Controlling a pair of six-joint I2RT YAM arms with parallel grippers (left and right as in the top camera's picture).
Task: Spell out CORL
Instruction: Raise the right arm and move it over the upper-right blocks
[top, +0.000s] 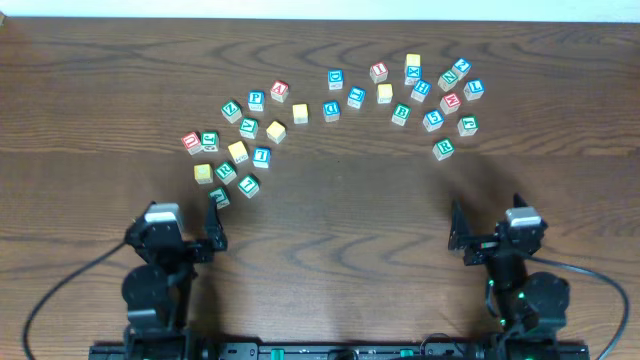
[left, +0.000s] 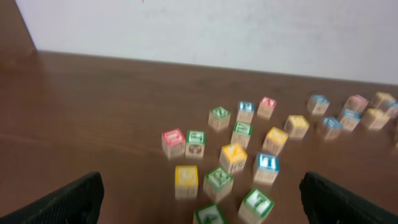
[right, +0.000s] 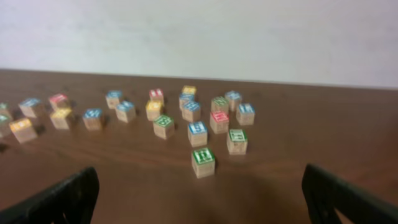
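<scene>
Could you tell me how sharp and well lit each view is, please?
Overhead: evenly lit and fairly sharp, though the cubes are small. Left wrist: soft focus, letters smeared. Right wrist: soft too, far cubes blurriest; its fingers are dark silhouettes.

Pale wooden letter cubes with painted faces rest on a smooth dark wood-grain table.

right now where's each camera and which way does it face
Overhead: above the table, looking straight down; left arm and right arm at the bottom edge.
Left wrist: on the left arm, facing forward over blocks to the wall; open left jaws in bottom corners.
Right wrist: on the right arm, facing likewise; open right jaws in corners.
Shared: overhead and right wrist both show the lone green block.
</scene>
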